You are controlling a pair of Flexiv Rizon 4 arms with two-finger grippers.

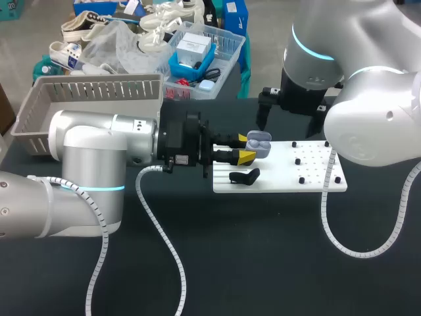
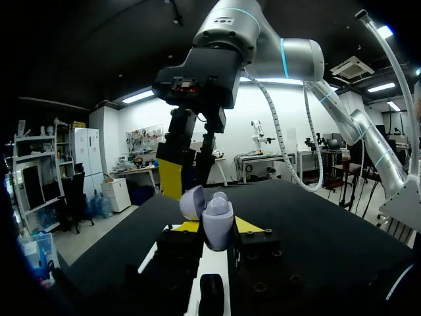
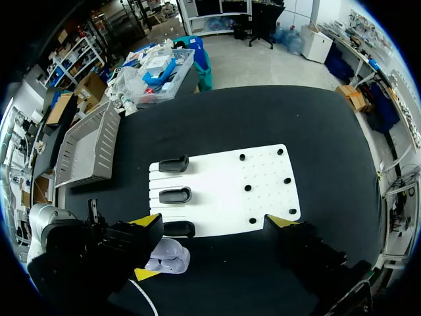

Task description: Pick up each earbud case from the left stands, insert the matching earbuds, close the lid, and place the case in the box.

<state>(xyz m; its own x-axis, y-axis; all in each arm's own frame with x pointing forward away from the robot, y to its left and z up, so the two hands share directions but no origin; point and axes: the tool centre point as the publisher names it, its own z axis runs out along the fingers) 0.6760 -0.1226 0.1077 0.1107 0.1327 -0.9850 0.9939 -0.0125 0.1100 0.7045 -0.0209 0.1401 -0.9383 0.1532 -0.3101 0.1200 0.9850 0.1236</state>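
Observation:
A lavender earbud case [image 1: 259,143] with its lid swung open is held just above the left edge of the white board [image 1: 283,172]; my left gripper [image 1: 245,149] is shut on it from two sides. In the left wrist view the case [image 2: 217,220] stands between the yellow tips, lid [image 2: 193,201] tipped back. My right gripper [image 1: 289,122] hangs open above the board's far edge, beside the case. The right wrist view looks straight down: wide-open right gripper [image 3: 215,224], the case [image 3: 168,257] near one finger, three black stands [image 3: 175,195] empty.
A grey slatted basket [image 1: 85,105] stands at the table's far left, behind my left arm. Several small black pegs [image 1: 301,170] dot the right half of the board. One black stand [image 1: 245,176] lies under the held case. My right gripper's yellow finger [image 2: 171,179] hangs close over the case.

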